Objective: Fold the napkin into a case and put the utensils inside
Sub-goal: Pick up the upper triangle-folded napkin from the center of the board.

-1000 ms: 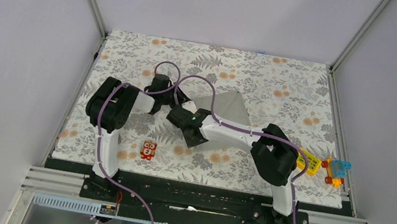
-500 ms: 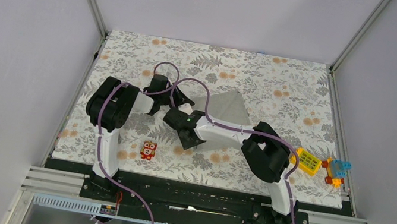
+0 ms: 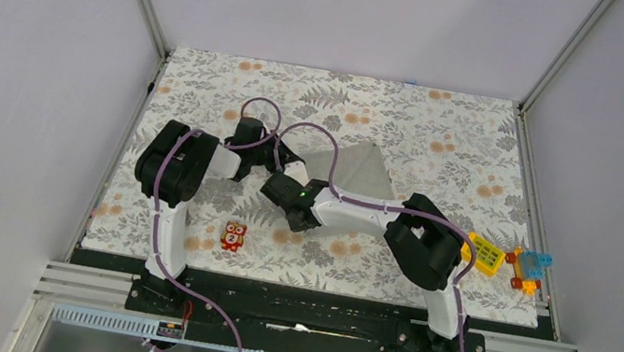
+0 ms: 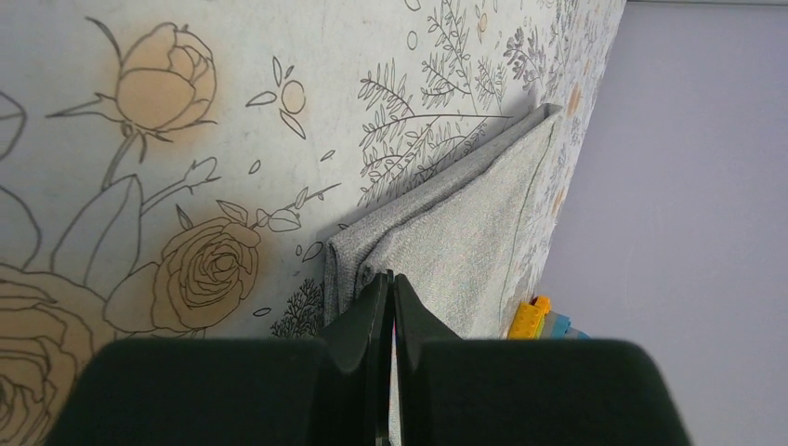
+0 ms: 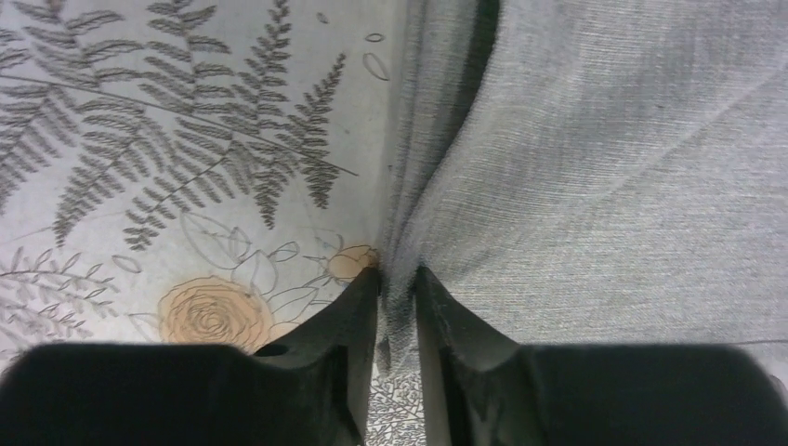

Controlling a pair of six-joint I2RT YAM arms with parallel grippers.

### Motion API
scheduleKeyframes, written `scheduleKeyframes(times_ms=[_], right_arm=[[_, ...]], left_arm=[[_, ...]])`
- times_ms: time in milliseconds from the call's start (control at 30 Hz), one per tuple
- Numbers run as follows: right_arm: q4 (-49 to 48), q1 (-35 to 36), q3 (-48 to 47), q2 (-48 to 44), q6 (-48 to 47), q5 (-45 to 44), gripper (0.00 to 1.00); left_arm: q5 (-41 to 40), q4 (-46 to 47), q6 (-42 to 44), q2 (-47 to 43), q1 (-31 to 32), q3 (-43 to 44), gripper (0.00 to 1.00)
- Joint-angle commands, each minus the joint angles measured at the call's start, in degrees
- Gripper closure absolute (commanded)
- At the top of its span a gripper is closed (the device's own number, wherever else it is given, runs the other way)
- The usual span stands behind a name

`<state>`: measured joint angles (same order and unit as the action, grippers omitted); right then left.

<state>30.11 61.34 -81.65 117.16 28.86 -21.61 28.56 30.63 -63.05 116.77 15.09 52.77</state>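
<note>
The plain grey napkin (image 3: 357, 169) lies partly folded on the floral table cover (image 3: 429, 128), showing as a layered triangle. My left gripper (image 3: 283, 160) is at its left corner. In the left wrist view the jaws (image 4: 390, 277) are pressed together on the folded edge of the napkin (image 4: 465, 232). My right gripper (image 3: 286, 189) sits just in front of the left one. In the right wrist view it (image 5: 398, 274) pinches a bunched ridge of the napkin (image 5: 604, 139). The spoon and the thin handle are not in view.
A small red toy figure (image 3: 232, 236) stands near the front left. A yellow studded block (image 3: 485, 254) and a blue-and-orange toy (image 3: 530, 267) lie at the right edge. The yellow block also shows in the left wrist view (image 4: 527, 319).
The right arm's elbow has barely moved, and the yellow block is still in view. Both grippers stay at the napkin's left corner, and the napkin has barely moved.
</note>
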Motion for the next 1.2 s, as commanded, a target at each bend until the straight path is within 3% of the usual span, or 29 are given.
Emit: scheduleKeyframes(times_ms=[0, 100, 267, 433, 633, 767, 833, 967, 1067, 1167], right_arm=[[2.1, -0.5, 1.4, 2.8, 1.0, -3.1, 0.8], [1.9, -0.5, 1.5, 1.8, -0.2, -4.6, 0.94], [-0.7, -0.4, 2.4, -0.8, -4.2, -5.4, 1.0], [-6.1, -1.0, 6.2, -6.4, -6.8, -1.7, 1.0], [-11.1, -3.4, 11.0, -13.4, -6.8, 5.4, 1.0], [-12.7, -4.8, 12.4, -15.1, -6.8, 8.3, 1.0], [-13.0, -5.0, 12.8, -15.6, -7.0, 8.7, 1.0], [-13.8, -5.6, 13.8, -17.1, -7.1, 9.2, 1.0], [-13.9, -5.9, 13.9, -17.8, -7.2, 9.5, 1.0], [-13.8, -6.1, 14.0, -18.1, -7.5, 9.9, 1.0]], left_arm=[[0.6, 2.9, 0.4, 0.4, -0.6, -1.0, 0.94], [0.4, 3.1, 0.8, 0.0, -0.6, -1.2, 0.93], [1.3, 5.6, 1.5, -1.2, -0.5, -1.8, 0.85], [7.1, 13.3, 0.0, -7.3, -1.2, -4.6, 0.53], [-0.1, 1.3, 2.4, -20.5, -1.3, -9.1, 0.24], [-5.7, -12.0, 1.9, -24.3, -1.4, -9.0, 0.2], [-5.9, -14.0, 0.2, -24.0, -1.3, -9.6, 0.22], [-3.2, -9.0, -5.7, -20.7, -1.2, -11.6, 0.23], [0.7, -0.9, -11.3, -16.1, -0.6, -12.7, 0.15], [0.1, 2.1, -13.7, -12.5, 0.2, -12.7, 0.13]])
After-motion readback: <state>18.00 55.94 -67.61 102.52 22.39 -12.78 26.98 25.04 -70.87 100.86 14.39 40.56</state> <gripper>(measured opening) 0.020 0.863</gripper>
